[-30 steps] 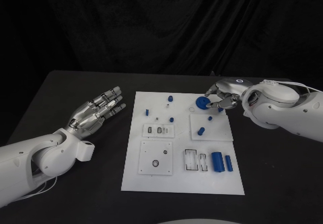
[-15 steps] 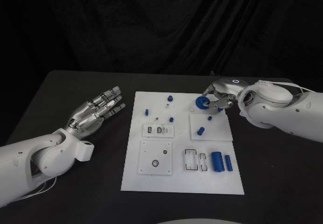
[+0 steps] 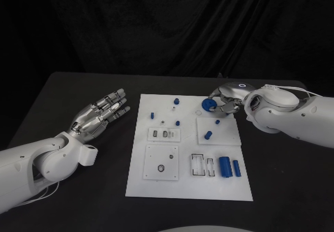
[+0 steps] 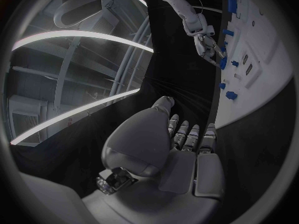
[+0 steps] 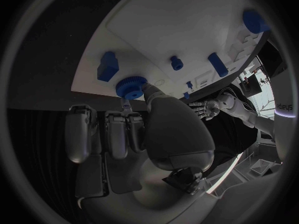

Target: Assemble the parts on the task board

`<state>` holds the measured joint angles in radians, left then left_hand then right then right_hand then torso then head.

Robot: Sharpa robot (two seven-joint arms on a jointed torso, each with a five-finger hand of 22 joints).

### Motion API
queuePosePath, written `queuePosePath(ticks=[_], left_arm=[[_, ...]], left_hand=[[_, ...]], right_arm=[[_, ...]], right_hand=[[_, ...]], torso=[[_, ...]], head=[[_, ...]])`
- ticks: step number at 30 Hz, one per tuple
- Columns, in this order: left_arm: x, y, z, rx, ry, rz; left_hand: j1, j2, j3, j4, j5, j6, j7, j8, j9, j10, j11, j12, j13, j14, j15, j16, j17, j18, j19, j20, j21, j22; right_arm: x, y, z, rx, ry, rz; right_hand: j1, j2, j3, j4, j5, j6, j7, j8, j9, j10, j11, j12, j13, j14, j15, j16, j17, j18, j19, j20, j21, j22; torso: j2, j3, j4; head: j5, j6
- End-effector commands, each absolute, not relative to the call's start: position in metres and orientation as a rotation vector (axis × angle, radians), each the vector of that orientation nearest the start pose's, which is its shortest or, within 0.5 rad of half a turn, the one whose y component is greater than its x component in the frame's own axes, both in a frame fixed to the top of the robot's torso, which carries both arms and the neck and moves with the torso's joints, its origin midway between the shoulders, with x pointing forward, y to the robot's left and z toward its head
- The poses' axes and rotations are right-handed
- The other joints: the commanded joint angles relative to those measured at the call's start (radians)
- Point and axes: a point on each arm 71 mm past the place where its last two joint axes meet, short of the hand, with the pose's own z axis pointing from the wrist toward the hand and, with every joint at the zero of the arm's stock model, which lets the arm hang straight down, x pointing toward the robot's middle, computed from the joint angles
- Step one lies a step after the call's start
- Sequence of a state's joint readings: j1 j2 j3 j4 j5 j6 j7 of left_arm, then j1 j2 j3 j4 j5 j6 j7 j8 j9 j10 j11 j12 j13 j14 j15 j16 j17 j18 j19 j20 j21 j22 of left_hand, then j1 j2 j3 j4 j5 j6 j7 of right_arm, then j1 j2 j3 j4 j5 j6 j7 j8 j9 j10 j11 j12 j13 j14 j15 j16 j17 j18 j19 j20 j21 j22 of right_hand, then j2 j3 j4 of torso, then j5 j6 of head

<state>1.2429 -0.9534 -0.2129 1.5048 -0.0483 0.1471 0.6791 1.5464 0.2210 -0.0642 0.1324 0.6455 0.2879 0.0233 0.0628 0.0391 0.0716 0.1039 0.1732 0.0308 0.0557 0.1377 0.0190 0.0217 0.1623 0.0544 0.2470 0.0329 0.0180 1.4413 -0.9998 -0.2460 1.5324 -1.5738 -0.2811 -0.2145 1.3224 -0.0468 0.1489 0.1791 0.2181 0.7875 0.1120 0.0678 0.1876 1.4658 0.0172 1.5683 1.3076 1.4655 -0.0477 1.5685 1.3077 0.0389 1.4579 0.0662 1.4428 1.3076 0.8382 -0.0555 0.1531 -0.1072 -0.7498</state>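
The task board [image 3: 187,183] lies on the black bench [image 3: 62,96]. The right wrist view shows the right hand [image 3: 226,102] pinching a blue knurled disc [image 5: 131,86] at the board's edge. The left hand [image 3: 99,114] hovers flat, fingers [image 3: 115,103] released and spread.

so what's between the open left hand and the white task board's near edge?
Head view: bare black table between left hand and white task board.
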Motion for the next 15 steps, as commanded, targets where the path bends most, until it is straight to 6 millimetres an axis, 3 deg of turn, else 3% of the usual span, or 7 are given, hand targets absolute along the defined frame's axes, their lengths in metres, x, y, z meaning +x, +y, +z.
queuePosePath(ticks=[1,7,10,11,13,14,15], left_arm=[[0.4596,0.2520,-0.1902,-0.848,1.340,-2.013],[0.4599,0.2522,-0.1905,-0.849,1.344,-2.012],[0.4600,0.2520,-0.1908,-0.850,1.348,-2.013],[0.4601,0.2519,-0.1908,-0.850,1.349,-2.013],[0.4603,0.2513,-0.1911,-0.851,1.352,-2.015],[0.4604,0.2511,-0.1912,-0.851,1.353,-2.016],[0.4605,0.2509,-0.1913,-0.851,1.355,-2.016]], left_hand=[[-0.011,0.001,0.005,0.000,-0.004,-0.005,0.002,0.003,0.000,-0.004,0.005,-0.001,0.000,0.002,0.007,-0.002,-0.001,0.017,-0.003,0.007,0.002,0.001],[-0.013,0.000,0.007,-0.001,-0.006,-0.006,0.001,0.003,0.000,-0.006,0.005,-0.002,0.000,0.002,0.008,-0.002,-0.001,0.017,-0.003,0.008,0.002,0.001],[-0.013,0.000,0.007,-0.001,-0.006,-0.006,0.001,0.003,0.000,-0.006,0.005,-0.002,0.000,0.002,0.008,-0.002,-0.001,0.017,-0.003,0.008,0.002,0.001],[-0.013,0.000,0.007,-0.001,-0.006,-0.006,0.001,0.003,0.000,-0.006,0.005,-0.002,0.000,0.002,0.008,-0.002,-0.001,0.017,-0.003,0.008,0.002,0.001],[-0.013,0.000,0.007,-0.001,-0.006,-0.006,0.002,0.003,0.000,-0.006,0.005,-0.003,0.000,0.001,0.009,-0.002,-0.001,0.017,-0.003,0.009,0.002,0.001],[-0.013,0.000,0.007,-0.001,-0.006,-0.006,0.002,0.003,0.000,-0.006,0.005,-0.003,0.000,0.001,0.009,-0.002,-0.001,0.017,-0.003,0.009,0.002,0.001],[-0.013,0.000,0.007,-0.001,-0.006,-0.006,0.002,0.003,0.000,-0.006,0.005,-0.003,0.000,0.001,0.009,-0.002,-0.001,0.017,-0.003,0.009,0.002,0.001]], right_arm=[[0.4949,-0.2885,-0.1484,-0.227,1.668,0.242],[0.4952,-0.2875,-0.1483,-0.233,1.661,0.251],[0.4951,-0.2869,-0.1483,-0.237,1.659,0.256],[0.4951,-0.2868,-0.1483,-0.238,1.659,0.257],[0.4950,-0.2864,-0.1484,-0.241,1.659,0.261],[0.4950,-0.2863,-0.1485,-0.242,1.659,0.262],[0.4950,-0.2862,-0.1485,-0.243,1.659,0.264]], right_hand=[[0.029,0.004,0.012,-0.023,0.052,0.000,0.005,0.003,0.002,0.105,0.007,0.003,0.263,0.105,0.009,0.002,0.263,0.007,0.001,0.005,-0.007,0.137],[0.071,0.007,0.047,-0.069,0.132,0.075,0.000,0.047,0.038,0.105,0.001,0.003,0.263,0.105,0.005,0.002,0.263,0.007,0.002,0.002,-0.008,0.140],[0.093,0.012,0.057,-0.101,0.161,0.153,-0.012,0.125,0.093,0.105,-0.009,0.003,0.263,0.105,-0.002,0.002,0.263,0.007,0.004,-0.005,-0.007,0.143],[0.094,0.013,0.057,-0.104,0.163,0.157,-0.013,0.132,0.099,0.105,-0.010,0.003,0.263,0.105,-0.003,0.002,0.263,0.007,0.004,-0.006,-0.007,0.143],[0.094,0.027,0.054,-0.131,0.180,0.151,-0.021,0.232,0.194,0.105,-0.019,0.003,0.263,0.105,-0.008,0.002,0.263,0.008,0.004,-0.015,-0.010,0.145],[0.094,0.028,0.054,-0.134,0.181,0.148,-0.023,0.240,0.202,0.105,-0.017,0.003,0.263,0.105,-0.011,0.002,0.263,0.007,0.004,-0.014,-0.010,0.146],[0.087,0.036,0.055,-0.144,0.183,0.111,-0.022,0.293,0.262,0.105,-0.019,0.003,0.263,0.105,-0.009,0.002,0.263,0.007,0.004,-0.016,-0.012,0.147]], torso=[[0.000,0.0003,0.0009],[0.000,0.0001,-0.0008],[0.000,0.0000,-0.0008],[0.000,0.0000,-0.0009],[0.000,-0.0001,-0.0008],[-0.001,-0.0001,-0.0009],[0.000,0.0001,-0.0003]], head=[[-0.001,0.000],[0.002,0.000],[0.002,0.000],[0.002,-0.001],[0.002,-0.001],[0.002,-0.001],[0.002,-0.001]])
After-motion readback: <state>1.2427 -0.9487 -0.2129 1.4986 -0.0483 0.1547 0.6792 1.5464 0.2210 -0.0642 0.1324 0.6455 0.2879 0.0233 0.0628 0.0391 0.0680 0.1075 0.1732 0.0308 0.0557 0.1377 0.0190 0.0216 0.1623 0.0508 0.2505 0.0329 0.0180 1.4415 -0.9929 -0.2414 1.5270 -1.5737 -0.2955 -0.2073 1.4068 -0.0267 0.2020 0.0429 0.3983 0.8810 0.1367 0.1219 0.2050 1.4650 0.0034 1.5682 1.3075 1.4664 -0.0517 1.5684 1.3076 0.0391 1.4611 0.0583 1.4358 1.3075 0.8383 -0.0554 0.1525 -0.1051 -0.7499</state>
